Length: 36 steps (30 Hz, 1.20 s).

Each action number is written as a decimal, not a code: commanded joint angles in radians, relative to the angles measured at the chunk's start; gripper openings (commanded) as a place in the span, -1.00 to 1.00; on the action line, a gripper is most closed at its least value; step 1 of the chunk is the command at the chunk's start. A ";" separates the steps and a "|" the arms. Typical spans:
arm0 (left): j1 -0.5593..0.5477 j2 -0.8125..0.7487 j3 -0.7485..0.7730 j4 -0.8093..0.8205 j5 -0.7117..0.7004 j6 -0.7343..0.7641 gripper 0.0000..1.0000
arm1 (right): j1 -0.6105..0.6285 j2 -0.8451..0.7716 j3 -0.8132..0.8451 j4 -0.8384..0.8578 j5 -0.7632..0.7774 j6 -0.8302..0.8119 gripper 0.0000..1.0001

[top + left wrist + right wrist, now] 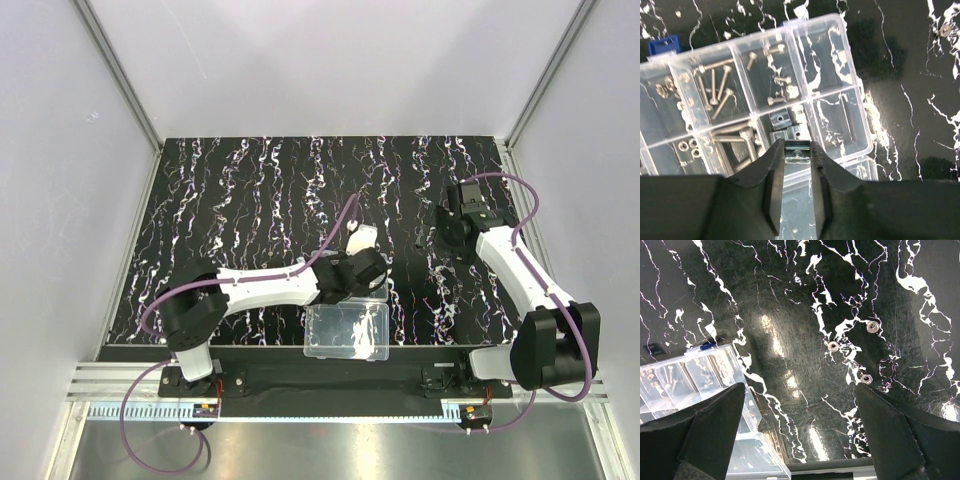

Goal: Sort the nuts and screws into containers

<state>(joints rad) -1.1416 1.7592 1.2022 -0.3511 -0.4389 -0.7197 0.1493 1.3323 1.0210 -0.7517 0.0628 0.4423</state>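
My left gripper [797, 149] is shut on a small square silvery nut [797, 154], held at the fingertips just above the near edge of the clear organizer box [840, 30]. Straight ahead, one of its containers [785, 125] holds similar square nuts. Other cells hold screws [715, 90] and small round nuts [690, 146]. My right gripper [799, 390] is open over the black mat. Three loose nuts [833, 346] lie ahead of its right finger. In the top view the left gripper [365, 265] hangs over the box [347, 332], with the right gripper [455, 225] at the right.
Another loose nut [945, 30] lies on the mat beyond the box's right side. The box's blue latch [664, 45] is at its far left corner. In the right wrist view, the box [690, 375] sits at the lower left. Grey walls enclose the mat [250, 190].
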 commanded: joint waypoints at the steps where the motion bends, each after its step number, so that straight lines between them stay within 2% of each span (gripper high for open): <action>1: -0.010 0.011 0.039 -0.003 -0.030 -0.035 -0.37 | -0.001 -0.030 -0.002 0.026 0.005 -0.007 0.99; 5: -0.010 0.019 0.062 -0.048 -0.072 -0.043 -0.17 | -0.002 -0.021 0.005 0.025 -0.001 -0.010 0.99; 6: -0.010 0.016 0.062 -0.045 -0.075 -0.038 0.10 | -0.002 -0.024 0.004 0.025 -0.004 -0.010 0.99; 7: -0.010 0.011 0.063 -0.039 -0.077 -0.035 0.25 | -0.002 -0.030 0.004 0.029 -0.003 -0.011 0.99; 9: -0.010 -0.003 0.068 -0.034 -0.080 -0.031 0.39 | -0.002 -0.036 -0.001 0.031 -0.008 -0.011 0.99; 13: 0.031 -0.082 0.089 -0.071 -0.130 -0.014 0.45 | -0.004 -0.044 0.007 0.029 -0.009 -0.017 0.99; 15: 0.069 -0.188 0.060 -0.065 -0.145 -0.024 0.47 | -0.002 -0.041 0.010 0.028 -0.012 -0.017 1.00; 20: 0.304 -0.359 -0.120 0.014 -0.100 -0.046 0.47 | -0.004 -0.006 0.013 0.032 -0.018 -0.020 0.99; 21: 0.331 -0.369 -0.133 0.027 -0.081 0.003 0.47 | -0.002 0.004 0.016 0.029 -0.020 -0.019 0.99; 24: 0.431 -0.366 -0.156 0.063 0.087 0.133 0.47 | -0.002 0.039 0.030 0.025 -0.020 -0.017 0.99; 25: 0.481 -0.366 -0.176 0.120 0.232 0.178 0.47 | -0.002 0.056 0.042 0.023 -0.018 -0.020 0.99; 27: 0.544 -0.362 -0.216 0.155 0.372 0.294 0.47 | -0.004 0.071 0.053 0.020 -0.012 -0.022 0.99; 33: 0.597 -0.305 -0.237 0.136 0.428 0.576 0.43 | -0.004 0.111 0.096 0.015 -0.012 -0.040 0.99; 36: 0.608 -0.238 -0.225 0.129 0.434 0.635 0.39 | -0.004 0.137 0.123 0.002 -0.012 -0.051 0.99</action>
<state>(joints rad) -0.5415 1.4769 0.9627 -0.2657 -0.0803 -0.2493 0.1493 1.4502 1.0885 -0.7509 0.0586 0.4179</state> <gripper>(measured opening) 0.699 0.994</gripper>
